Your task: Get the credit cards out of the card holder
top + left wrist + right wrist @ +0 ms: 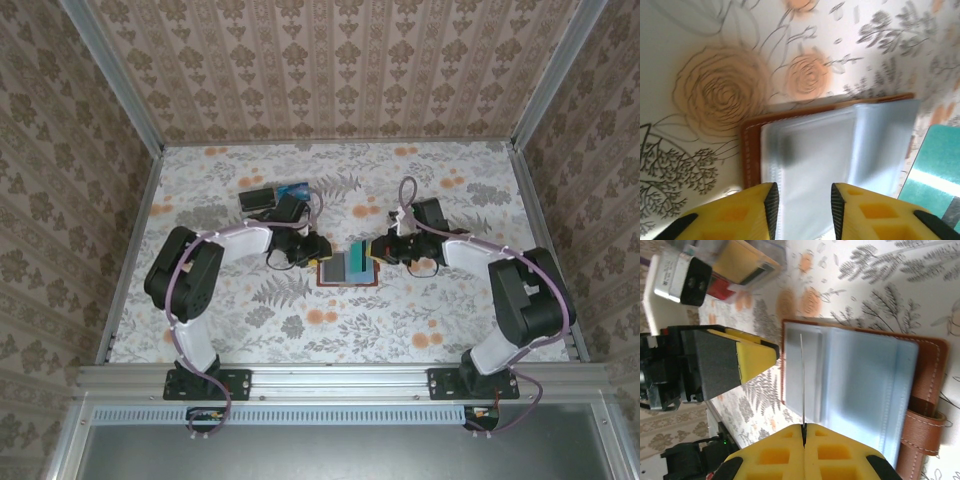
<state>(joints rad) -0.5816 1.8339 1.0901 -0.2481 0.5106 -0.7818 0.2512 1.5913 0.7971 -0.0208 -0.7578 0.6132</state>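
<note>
Clamping a credit card (802,380) edge-on, right jaws meet; left wrist shows left jaws apart over card holder (810,155).

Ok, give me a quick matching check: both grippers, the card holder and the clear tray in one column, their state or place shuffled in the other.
Things:
1. left gripper
2. right gripper
3. card holder
4. clear tray

States or places:
A. lying open on the table, between the two grippers
B. jaws apart, gripping nothing
C. towards the far side of the table, left of centre
D. jaws shut on a credit card

Pairs: 1-B, 2-D, 3-A, 4-C.
</note>
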